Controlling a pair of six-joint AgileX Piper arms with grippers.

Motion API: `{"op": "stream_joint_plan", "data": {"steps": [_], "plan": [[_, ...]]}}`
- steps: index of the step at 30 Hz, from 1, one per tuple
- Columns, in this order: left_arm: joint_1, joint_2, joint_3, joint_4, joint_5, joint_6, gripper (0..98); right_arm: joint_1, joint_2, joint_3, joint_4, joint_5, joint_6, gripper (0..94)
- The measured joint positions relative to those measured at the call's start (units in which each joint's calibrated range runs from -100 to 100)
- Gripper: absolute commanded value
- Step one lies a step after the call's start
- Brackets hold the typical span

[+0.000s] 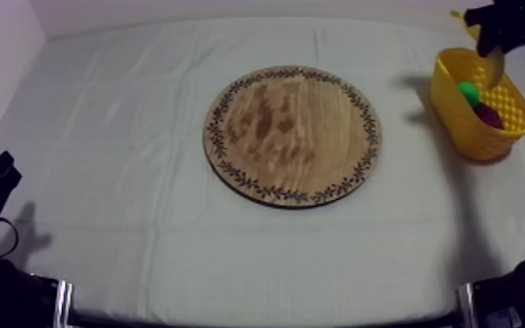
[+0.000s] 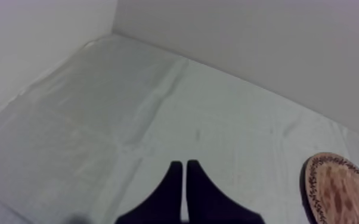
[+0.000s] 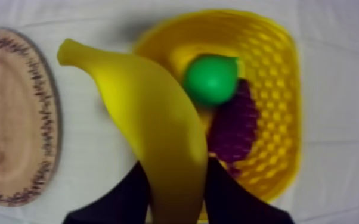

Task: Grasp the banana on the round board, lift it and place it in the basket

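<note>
1. Banana [image 3: 152, 125] hangs over the yellow basket [image 3: 280, 83] at the table's far right, clamped between the fingers of our right gripper [image 3: 176, 187], clear of the wooden board [image 1: 292, 135].
2. We judge it light, smooth and likely slippery. The grip sits near mid-body, and a hold at one end would be less steady.
3. Our left gripper [image 2: 185, 176] rests near left, fingers pressed together on nothing.

The banana [image 3: 152, 119] hides part of the yellow basket [image 3: 277, 77].
</note>
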Motion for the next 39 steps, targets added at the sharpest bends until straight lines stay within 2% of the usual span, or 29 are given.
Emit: {"op": "stream_joint_plan", "data": {"steps": [6,14,25,28,31,39], "plan": [[0.00,0.00,0.00,0.00,0.00,0.00,0.1,3.71,0.40,0.70,1.55,-1.78,2.10,24.9],[0.00,0.00,0.00,0.00,0.00,0.00,0.1,4.61,1.40,3.56,2.66,-4.09,2.79,24.8],[0.00,0.00,0.00,0.00,0.00,-0.03,0.1,4.22,8.87,7.66,4.16,-14.20,0.04,23.9],[0.00,0.00,0.00,0.00,0.00,-0.03,0.1,4.12,11.54,6.84,4.36,-14.68,-0.40,25.2],[0.00,0.00,0.00,0.00,0.00,-0.03,0.1,3.88,14.17,5.73,5.14,-15.88,-0.61,32.2],[0.00,0.00,0.00,0.00,0.00,-0.03,0.1,4.10,17.03,3.24,5.97,-14.51,-1.78,73.8]]}}
